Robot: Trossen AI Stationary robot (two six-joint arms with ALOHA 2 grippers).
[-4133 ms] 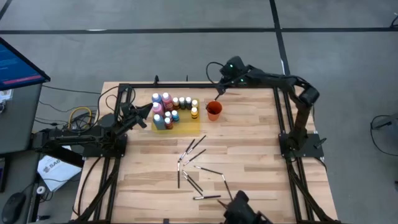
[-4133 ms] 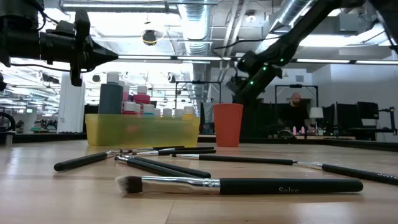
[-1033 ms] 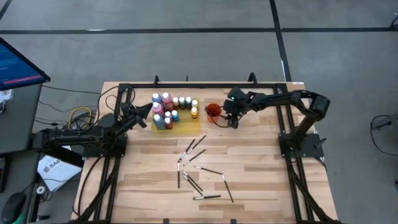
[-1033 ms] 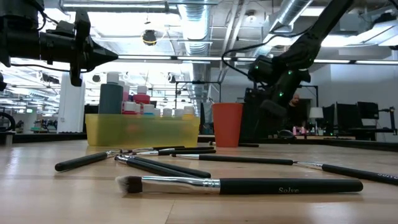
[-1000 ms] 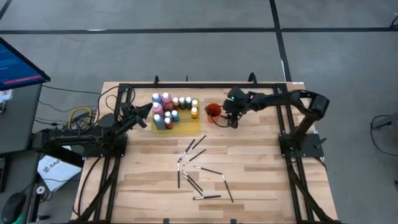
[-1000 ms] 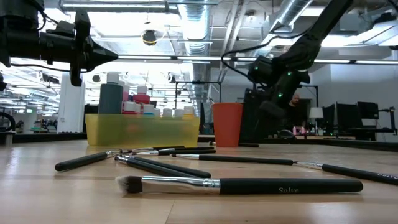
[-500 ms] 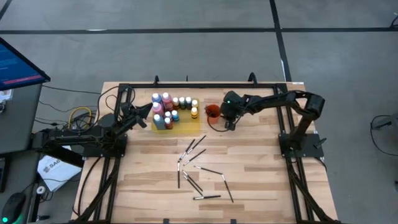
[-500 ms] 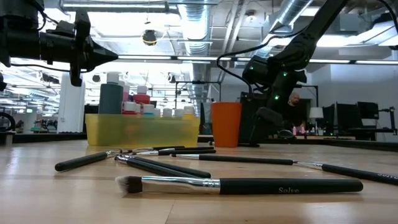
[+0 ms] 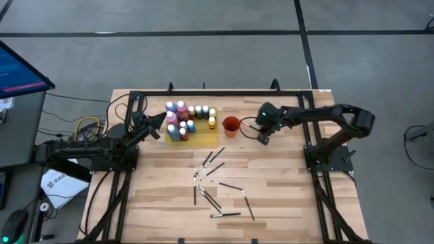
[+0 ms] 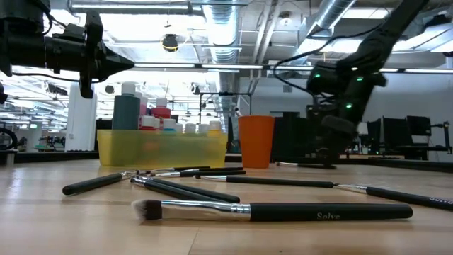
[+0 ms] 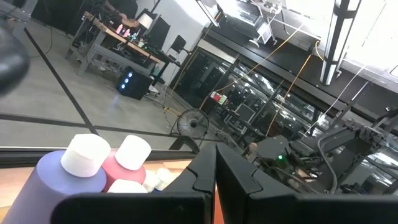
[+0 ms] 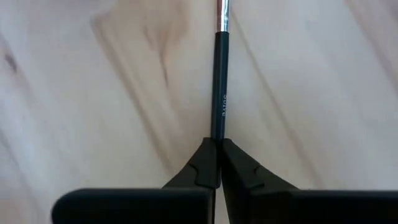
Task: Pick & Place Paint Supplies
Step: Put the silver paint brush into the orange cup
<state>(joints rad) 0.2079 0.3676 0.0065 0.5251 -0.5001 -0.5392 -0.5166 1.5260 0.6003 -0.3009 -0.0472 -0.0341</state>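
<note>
Two jobs seem to make up this task, and we judge only one of them to look settled. At the far left the left gripper [image 9: 161, 120] waits just beside the bottles [image 9: 183, 116], its fingers pressed together on nothing. Those bottles stand upright in a tight cluster on the mat [image 9: 203, 137]: smooth plastic cylinders in pink, blue, yellow and dark shades, each with a pale rounded cap, on a flat yellow rectangle. Farther right, toward the near half of the table [image 9: 285, 190], about ten brushes [image 9: 213, 179] lie loose and crossed over one another, thin dark glossy handles with metal collars and pale tips, one broad soft head nearest the low camera. Past them stands the cup [image 9: 230, 125], a plain orange-red tapered tumbler, and we see only a thin tip sticking out of it, so we take the brush sorting as barely begun. Just right of the cup the right gripper [image 9: 262, 139] sits low over the pale, grained wood. Its fingers are pinched onto the end of one slim brush [image 12: 220, 81], which runs straight out from the fingertips along the boards. We cannot tell whether that brush has left the surface yet.
</note>
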